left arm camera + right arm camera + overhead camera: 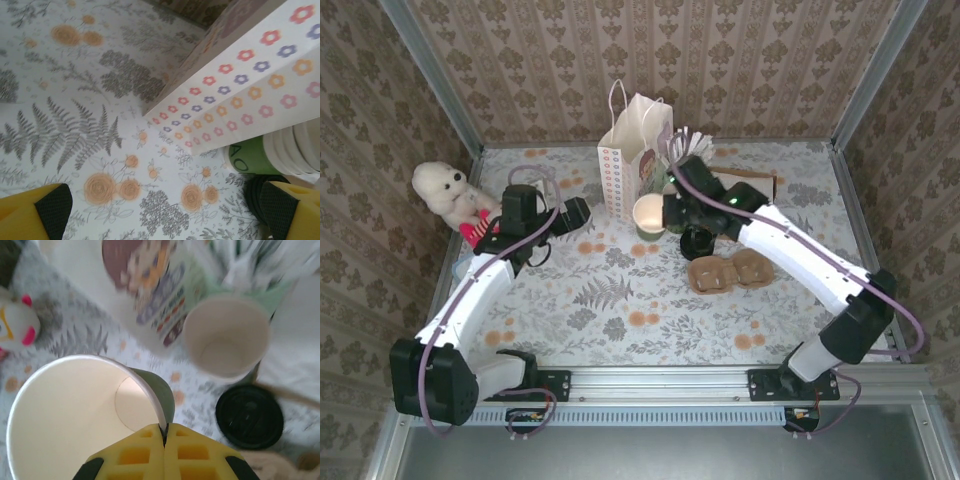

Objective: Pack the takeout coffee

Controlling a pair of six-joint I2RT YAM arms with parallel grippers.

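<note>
Olive-green paper cup [161, 396], 1, lidless, upright, just in front of the flowered paper bag [623, 168]; my right gripper [164, 432], the nearer, is clamped on its rim; left gripper [160, 210] gapes beside the bag.

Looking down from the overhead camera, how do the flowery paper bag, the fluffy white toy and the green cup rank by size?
1. flowery paper bag, largest, though standing tall brings it nearer the camera
2. fluffy white toy
3. green cup, clearly smallest
</note>
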